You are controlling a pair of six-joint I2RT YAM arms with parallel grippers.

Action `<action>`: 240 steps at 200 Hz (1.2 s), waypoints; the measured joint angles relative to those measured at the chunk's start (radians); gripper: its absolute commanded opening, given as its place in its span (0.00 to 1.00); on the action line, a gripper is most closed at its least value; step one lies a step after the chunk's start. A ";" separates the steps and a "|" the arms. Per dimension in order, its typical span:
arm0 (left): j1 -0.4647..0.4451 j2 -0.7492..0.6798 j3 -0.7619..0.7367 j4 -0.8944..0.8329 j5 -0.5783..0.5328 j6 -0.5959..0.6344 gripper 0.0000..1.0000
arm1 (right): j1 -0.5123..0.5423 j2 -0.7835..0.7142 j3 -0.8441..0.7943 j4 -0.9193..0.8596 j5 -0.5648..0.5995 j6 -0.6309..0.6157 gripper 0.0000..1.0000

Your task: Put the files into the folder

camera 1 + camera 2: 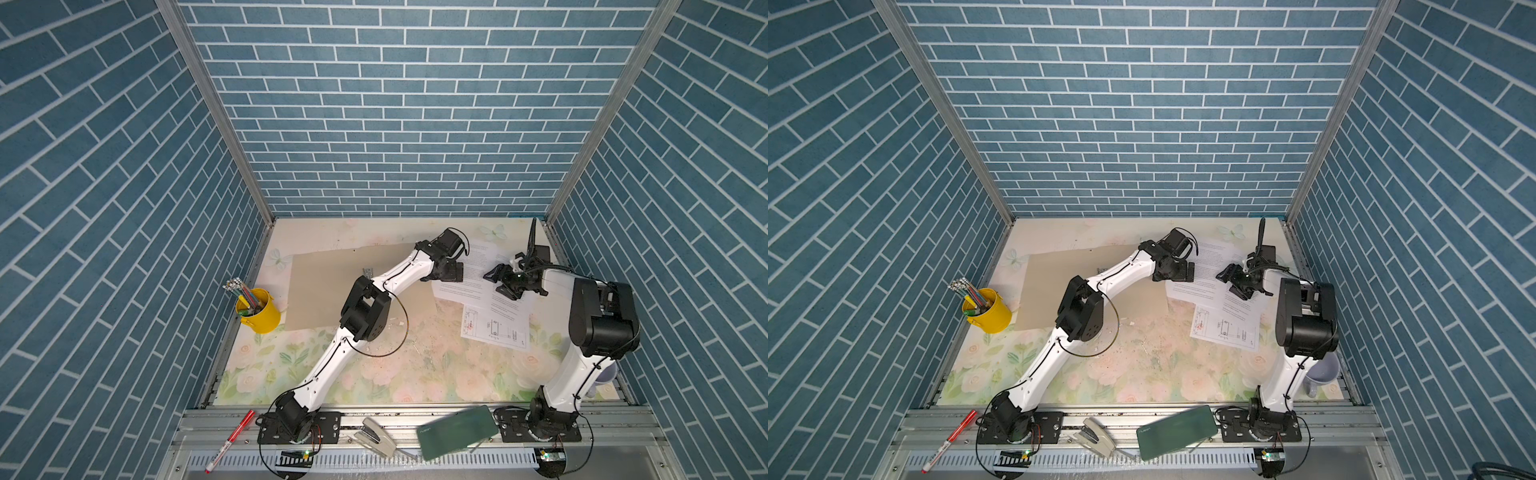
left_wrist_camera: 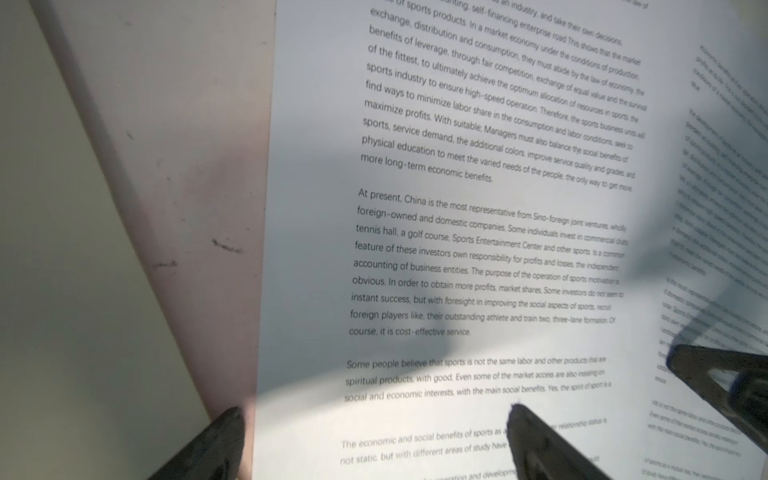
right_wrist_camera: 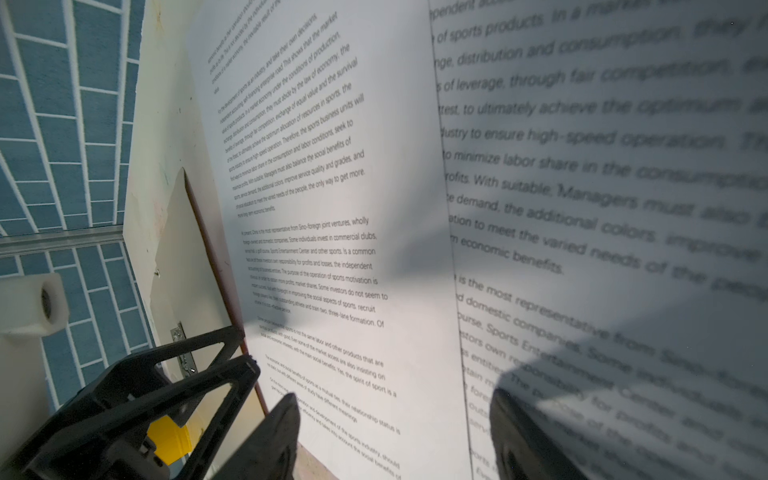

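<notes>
Yellow pot (image 1: 264,318) holds pencils (image 1: 239,289) (files (image 1: 476,266) lie beside folder (image 1: 324,286))

Beyond one jaw of the right gripper (image 3: 392,415), the nearer sheet (image 3: 623,187) has blurred print; the gripper's fingers (image 3: 523,436) are cut off at the frame edge.

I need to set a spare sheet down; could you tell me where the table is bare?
The front middle of the mat is bare, between the left arm, the drawing sheet and the front rail. The far right is crowded: overlapping text sheets with the left gripper and right gripper over them.
</notes>
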 measured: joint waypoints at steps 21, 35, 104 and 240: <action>0.000 0.001 0.000 -0.003 0.014 -0.008 0.98 | 0.000 0.007 0.008 -0.010 -0.010 -0.004 0.71; 0.000 0.001 0.000 -0.002 0.024 -0.012 0.98 | -0.001 0.010 0.010 -0.012 -0.016 -0.008 0.71; 0.000 0.001 -0.002 0.016 0.078 -0.037 0.98 | -0.001 0.013 0.011 -0.023 -0.051 -0.015 0.71; 0.001 -0.031 -0.116 0.237 0.209 -0.109 0.97 | -0.001 0.013 0.011 -0.008 -0.131 0.013 0.71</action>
